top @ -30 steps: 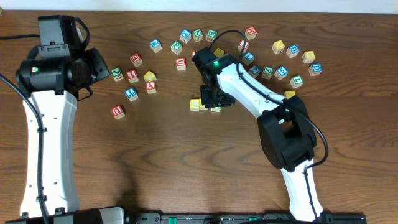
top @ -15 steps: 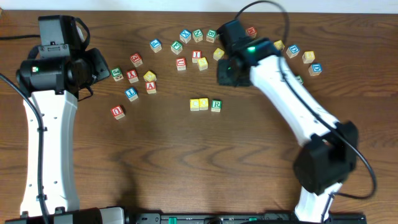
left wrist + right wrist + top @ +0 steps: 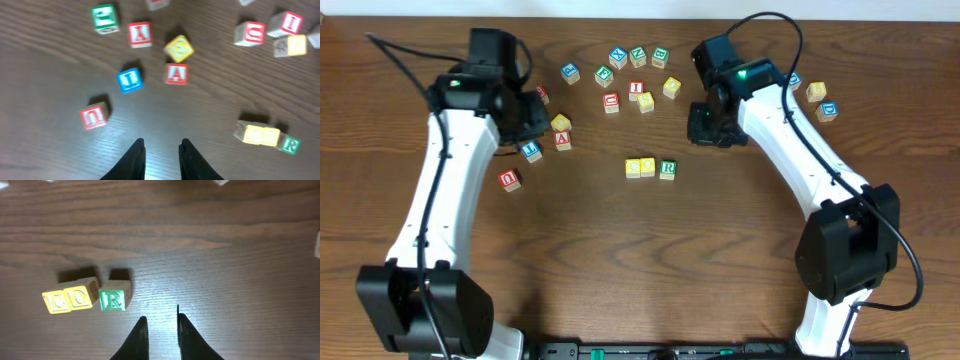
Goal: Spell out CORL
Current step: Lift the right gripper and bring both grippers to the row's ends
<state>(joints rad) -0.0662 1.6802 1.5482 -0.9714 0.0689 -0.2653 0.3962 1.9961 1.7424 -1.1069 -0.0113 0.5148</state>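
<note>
Three blocks stand in a row at mid-table: yellow C (image 3: 633, 168), yellow O (image 3: 647, 167) and green R (image 3: 667, 169). They also show in the right wrist view as C (image 3: 56, 302), O (image 3: 80, 298) and R (image 3: 113, 300). My right gripper (image 3: 161, 322) is open and empty, right of the R, above bare wood; overhead it (image 3: 706, 121) hangs up and right of the row. My left gripper (image 3: 162, 146) is open and empty over the left cluster (image 3: 528, 118). A blue block (image 3: 129, 80) lies just ahead of it; I cannot tell whether its letter is an L or an I.
Near the left gripper lie a red U (image 3: 93, 116), red A (image 3: 176, 73), a yellow block turned on its corner (image 3: 178, 47), red Y (image 3: 139, 34) and a green block (image 3: 105, 17). More blocks are scattered at the back (image 3: 620, 58) and back right (image 3: 817, 92).
My right gripper has pulled away from the row, up and to the right, leaving C, O and R in line. My left arm has swung in from the left over the left cluster.
</note>
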